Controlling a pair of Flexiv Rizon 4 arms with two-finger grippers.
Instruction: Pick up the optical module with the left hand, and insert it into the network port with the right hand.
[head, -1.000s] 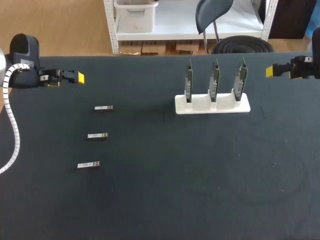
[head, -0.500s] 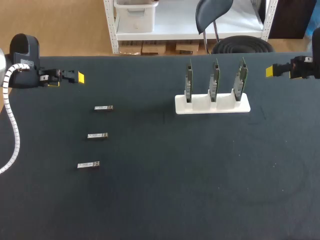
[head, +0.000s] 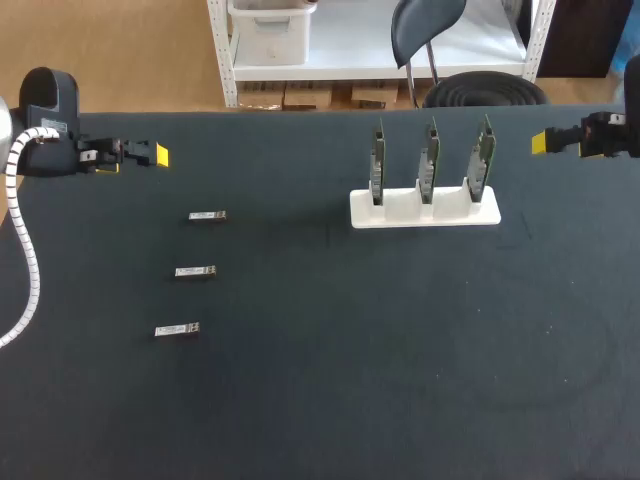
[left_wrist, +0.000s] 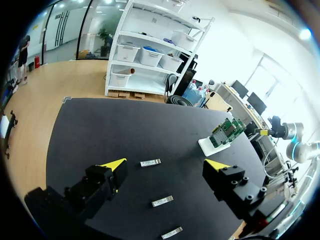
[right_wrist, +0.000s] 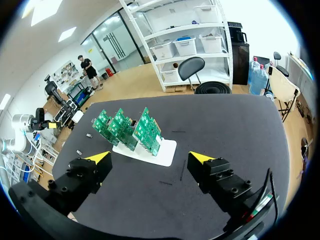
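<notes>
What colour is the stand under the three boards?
The stand is white; clearest in the head view.

No text, number or sign can be read in any view. The three modules (head: 207, 215) on the table (head: 330, 380) are too small for any print on them to be made out, in the head view and in the left wrist view alike. The green boards (head: 429, 160) upright in the white stand (head: 424, 212) show fine detail in the right wrist view, but no marking on them is legible.
</notes>
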